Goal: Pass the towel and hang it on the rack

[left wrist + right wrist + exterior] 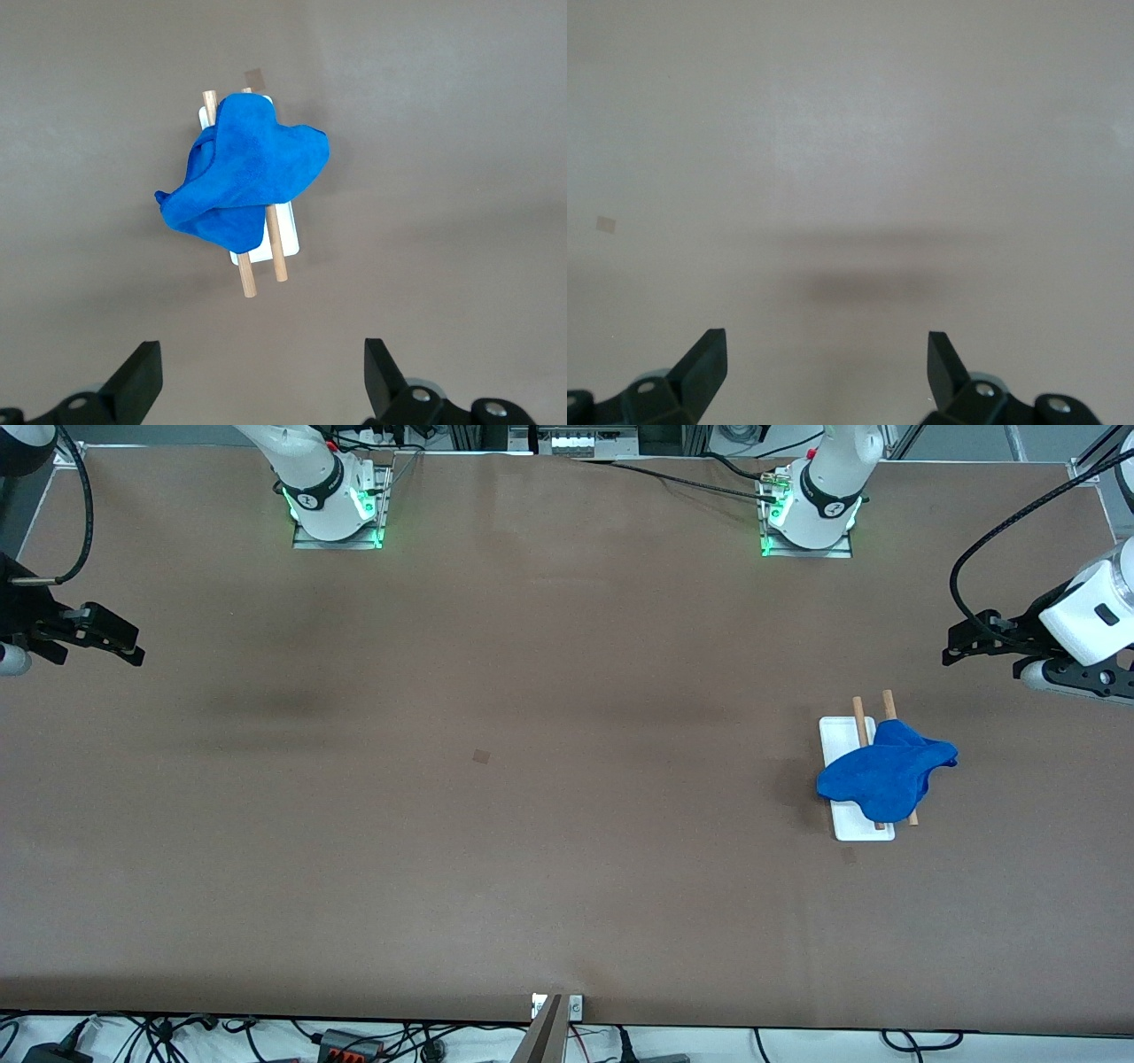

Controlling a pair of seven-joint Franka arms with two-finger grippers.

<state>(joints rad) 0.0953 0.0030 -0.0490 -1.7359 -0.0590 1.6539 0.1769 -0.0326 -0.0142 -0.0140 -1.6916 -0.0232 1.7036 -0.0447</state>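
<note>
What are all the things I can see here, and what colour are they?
towel: one, bright blue, draped over the rack's rods, toward the left arm's end of the table.
rack: one, white base with two light-brown rods, standing on the table under the towel.
table: one, brown, under everything.
left tool: one, black, open and holding nothing, up over the table at the left arm's end, above the rack in the left wrist view.
right tool: one, black, open and holding nothing, waiting over bare table at the right arm's end.
</note>
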